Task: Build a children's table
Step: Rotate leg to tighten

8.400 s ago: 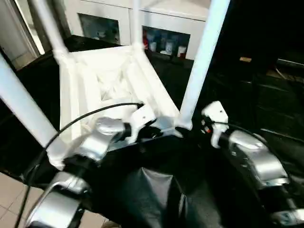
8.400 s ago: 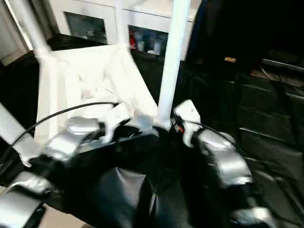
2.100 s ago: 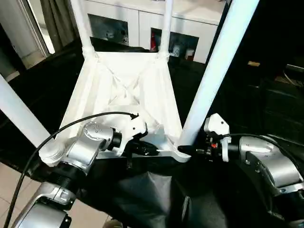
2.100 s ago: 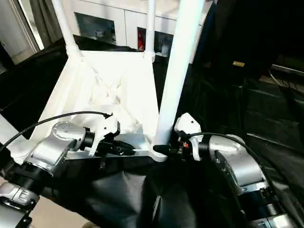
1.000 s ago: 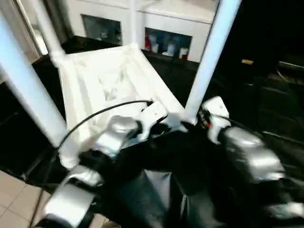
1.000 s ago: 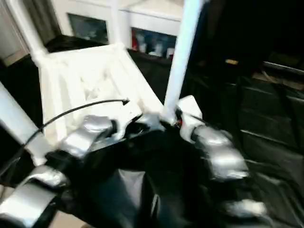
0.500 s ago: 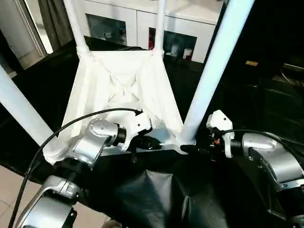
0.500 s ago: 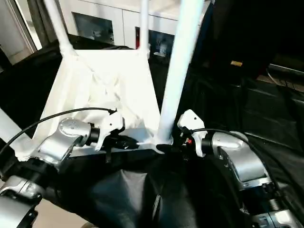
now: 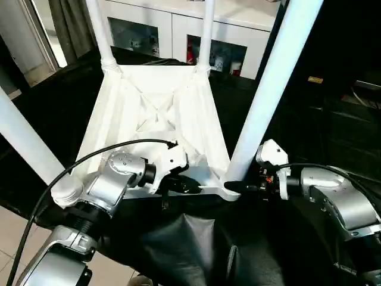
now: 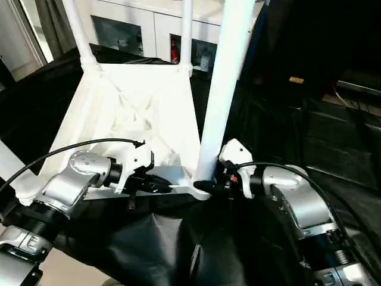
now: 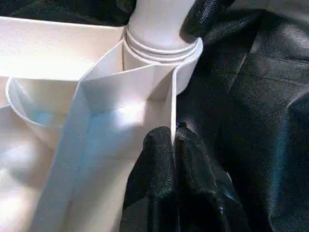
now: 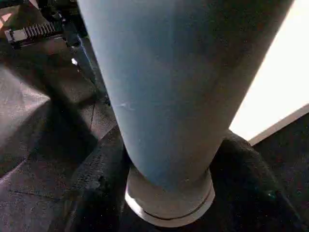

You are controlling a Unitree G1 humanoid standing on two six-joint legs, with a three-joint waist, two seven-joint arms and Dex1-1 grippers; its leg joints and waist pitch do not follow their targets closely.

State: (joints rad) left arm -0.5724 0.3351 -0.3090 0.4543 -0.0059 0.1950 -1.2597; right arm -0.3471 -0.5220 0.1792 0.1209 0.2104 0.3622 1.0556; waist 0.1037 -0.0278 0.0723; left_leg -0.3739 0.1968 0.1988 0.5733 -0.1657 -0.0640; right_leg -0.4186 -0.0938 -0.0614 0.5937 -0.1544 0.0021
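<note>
Up close, the left gripper (image 11: 172, 145) pinches the upturned tabletop's (image 9: 155, 113) rim; the right gripper's (image 12: 169, 193) fingers (image 12: 96, 183) clasp the near leg (image 9: 268, 101), whose top is cut off.

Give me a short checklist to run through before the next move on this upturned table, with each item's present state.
1. Left end effector pinched on the thin rim of the tabletop: ok.
2. Right end effector set around the base of the near right leg, a finger each side: ok.
3. That leg seated fully in its corner socket: cannot tell; ringed collar sits at the socket mouth.
4. All four legs standing upright: ok.
5. Black cloth clear of the near edge: ok.
6. Left arm's cable free of the legs: ok.
</note>
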